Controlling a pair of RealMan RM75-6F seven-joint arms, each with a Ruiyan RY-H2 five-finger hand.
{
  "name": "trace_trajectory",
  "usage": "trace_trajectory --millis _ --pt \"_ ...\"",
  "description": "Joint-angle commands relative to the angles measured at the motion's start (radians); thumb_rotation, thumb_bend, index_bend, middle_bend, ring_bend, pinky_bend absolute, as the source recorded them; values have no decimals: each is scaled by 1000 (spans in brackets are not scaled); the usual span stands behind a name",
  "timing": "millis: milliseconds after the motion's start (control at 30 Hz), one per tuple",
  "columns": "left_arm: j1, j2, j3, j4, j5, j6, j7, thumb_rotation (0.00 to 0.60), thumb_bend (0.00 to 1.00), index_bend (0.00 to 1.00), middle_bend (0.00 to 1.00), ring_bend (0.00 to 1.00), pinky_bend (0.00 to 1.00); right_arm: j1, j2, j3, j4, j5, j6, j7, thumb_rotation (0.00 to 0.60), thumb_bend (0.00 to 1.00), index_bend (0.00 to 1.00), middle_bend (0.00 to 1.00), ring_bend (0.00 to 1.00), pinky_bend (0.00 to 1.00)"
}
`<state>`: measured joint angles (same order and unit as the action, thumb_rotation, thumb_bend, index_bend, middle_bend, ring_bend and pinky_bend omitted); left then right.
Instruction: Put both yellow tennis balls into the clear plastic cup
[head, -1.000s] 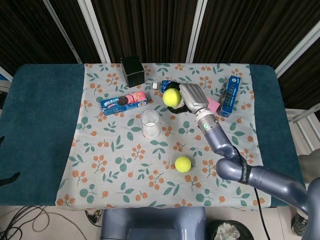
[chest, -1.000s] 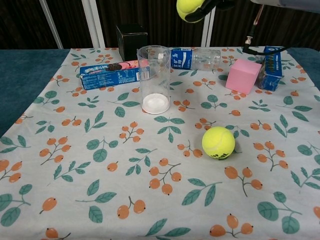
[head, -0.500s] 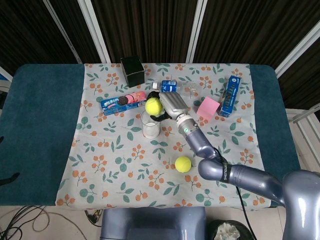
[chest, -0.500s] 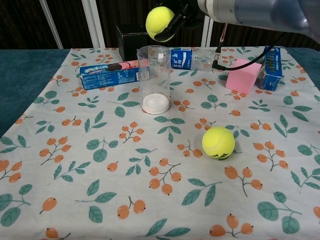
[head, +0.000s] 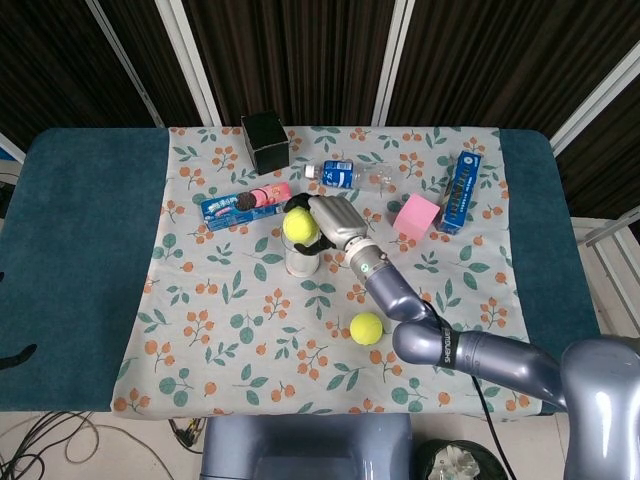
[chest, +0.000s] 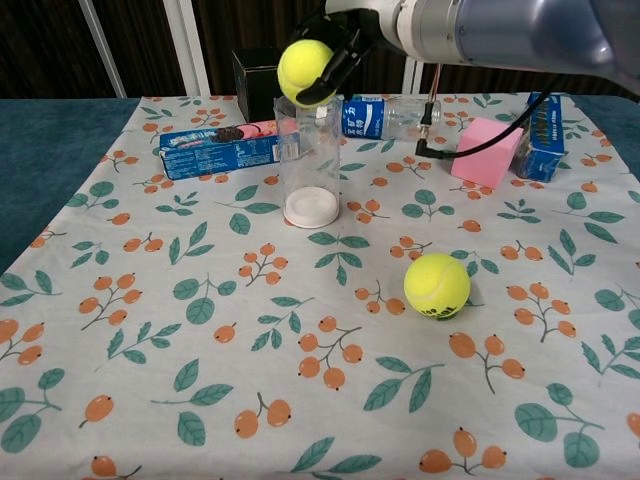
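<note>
My right hand (head: 330, 222) (chest: 345, 42) grips a yellow tennis ball (head: 299, 225) (chest: 305, 71) right over the mouth of the clear plastic cup (head: 301, 258) (chest: 309, 165), which stands upright in the middle of the floral cloth. The ball's underside sits about level with the cup's rim. A second yellow tennis ball (head: 366, 328) (chest: 437, 285) lies on the cloth to the front right of the cup. My left hand just shows at the left edge of the head view.
Behind the cup lie a cookie packet (head: 247, 204) (chest: 220, 149) and a water bottle (head: 350, 175) (chest: 390, 116). A black box (head: 264, 142) stands at the back. A pink block (head: 417, 215) (chest: 487, 152) and a blue carton (head: 458, 192) (chest: 541, 136) sit to the right.
My right hand has carried the ball leftward and down, from above the water bottle to directly over the cup's mouth. The other ball has not moved.
</note>
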<state>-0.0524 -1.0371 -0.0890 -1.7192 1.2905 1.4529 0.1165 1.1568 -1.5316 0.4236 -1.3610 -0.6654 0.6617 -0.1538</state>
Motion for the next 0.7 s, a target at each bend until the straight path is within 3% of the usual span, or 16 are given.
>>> trace_trajectory --millis 33,300,433,567,700 --pt "0 0 -1 -1 -4 -1 2 600 0 0 0 0 0 9 21 -14 -13 24 -13 -10 600 317 192 158 198 0" --pt "1 1 -4 -6 -17 1 11 600 0 0 0 0 0 12 75 -22 -66 47 -18 -7 600 280 151 123 149 0" --pt "1 1 -5 -6 -20 1 14 600 0 0 0 0 0 -9 114 -15 -114 13 49 -9 600 279 152 123 149 0" --pt "0 -1 -4 -8 -19 -1 19 600 0 0 0 0 0 -83 189 -44 -210 -63 169 -31 600 279 152 123 149 0" --pt "-2 -3 -1 -12 -14 -2 24 600 0 0 0 0 0 -190 295 -94 -346 -96 222 -7 600 278 152 123 149 0"
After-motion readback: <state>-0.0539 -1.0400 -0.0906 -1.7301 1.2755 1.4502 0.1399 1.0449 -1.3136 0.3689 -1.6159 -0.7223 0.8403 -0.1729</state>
